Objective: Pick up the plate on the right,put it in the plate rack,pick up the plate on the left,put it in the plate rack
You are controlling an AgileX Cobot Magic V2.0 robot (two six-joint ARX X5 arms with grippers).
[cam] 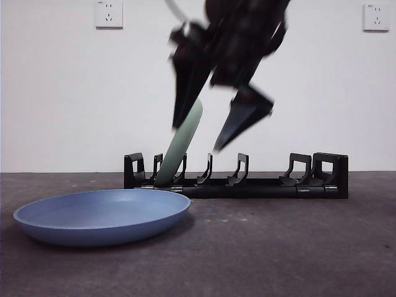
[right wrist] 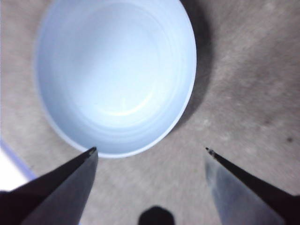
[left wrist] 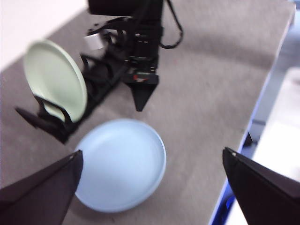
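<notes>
Even, diffuse room light; white wall bright, grey table (cam: 297,247) dim. The right gripper (cam: 207,133) above the plate rack (cam: 260,185) is motion-smeared. Soft shadow beneath the blue plate (right wrist: 117,75), darkest along its rim. Both wrist views are soft; the near jaws are defocused.

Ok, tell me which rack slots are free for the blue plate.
The green plate fills a slot near one end of the plate rack. The prongs beyond it, toward the far end, stand bare. It is crowded above them: the open right tool hangs there. The blue plate lies on the table.

Low front view; both wrists above blue plate (right wrist: 115,75)
</notes>
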